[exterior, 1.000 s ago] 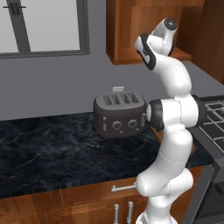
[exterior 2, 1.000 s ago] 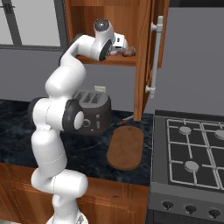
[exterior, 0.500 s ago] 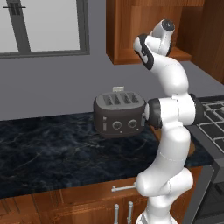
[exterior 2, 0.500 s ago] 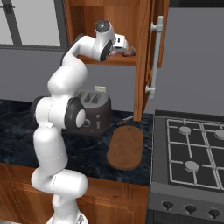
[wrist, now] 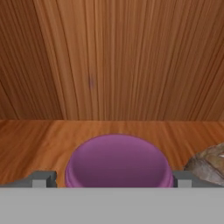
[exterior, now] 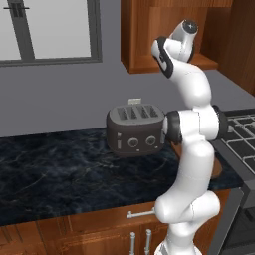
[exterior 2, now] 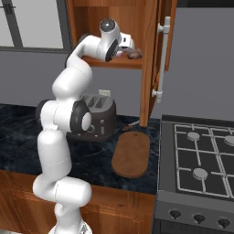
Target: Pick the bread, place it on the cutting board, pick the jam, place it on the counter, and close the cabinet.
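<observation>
In the hand view the jam sits at lower centre, a squat purple-pink round shape with a smooth domed top, resting on the wooden shelf of the cabinet. The two finger tips of the gripper stand apart, one at each side of the jar; whether they touch it cannot be told. At the lower right edge of that view the bread shows as a lumpy tan-brown mass with pale patches, just beside the jar.

In the right base view, the cutting board lies flat at lower centre on the dark veined counter, an oval of reddish-brown wood with its handle end pointing away. Behind it to the left stands a dark toaster. Higher, in the upper middle, the gripper reaches into the open cabinet, whose door with a grey bar handle stands ajar at the right; the bread lies on the shelf.
</observation>
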Controlling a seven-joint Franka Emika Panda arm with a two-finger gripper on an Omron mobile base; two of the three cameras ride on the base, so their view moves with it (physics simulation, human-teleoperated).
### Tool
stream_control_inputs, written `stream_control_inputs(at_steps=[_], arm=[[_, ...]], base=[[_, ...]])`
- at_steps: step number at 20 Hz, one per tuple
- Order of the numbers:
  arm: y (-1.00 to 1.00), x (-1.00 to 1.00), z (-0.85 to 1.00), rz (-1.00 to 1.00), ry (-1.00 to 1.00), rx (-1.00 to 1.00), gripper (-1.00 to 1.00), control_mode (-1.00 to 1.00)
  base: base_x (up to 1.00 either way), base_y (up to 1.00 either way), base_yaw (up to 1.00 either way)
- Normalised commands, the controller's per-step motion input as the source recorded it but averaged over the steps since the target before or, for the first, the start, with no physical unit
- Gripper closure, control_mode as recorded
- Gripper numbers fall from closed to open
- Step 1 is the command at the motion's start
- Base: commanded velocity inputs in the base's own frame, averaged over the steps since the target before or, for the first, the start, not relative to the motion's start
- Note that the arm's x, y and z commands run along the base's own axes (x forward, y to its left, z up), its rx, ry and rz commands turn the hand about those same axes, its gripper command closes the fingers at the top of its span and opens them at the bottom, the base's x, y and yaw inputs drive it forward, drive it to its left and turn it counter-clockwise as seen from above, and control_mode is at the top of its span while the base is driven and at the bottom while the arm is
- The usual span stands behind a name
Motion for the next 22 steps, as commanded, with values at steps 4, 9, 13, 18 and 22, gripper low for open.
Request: stream_control_inputs(at_steps=[4,9,13,18,22], arm=[[0.00,0.08,0.00,0.00,0.00,0.00,1.00,-1.00],[0.00,0.00,0.00,0.00,0.00,0.00,1.00,-1.00],[0.00,0.00,0.00,0.00,0.00,0.00,1.00,-1.00],[0.00,-0.04,0.00,0.00,0.00,0.00,1.00,-1.00],[-0.01,-0.17,0.00,0.00,0.00,0.00,1.00,-1.00]], base=[[0.00,0.00,0.00],[0.00,0.00,0.00],[0.00,0.00,0.00],[0.00,0.00,0.00],[0.00,0.00,0.00]])
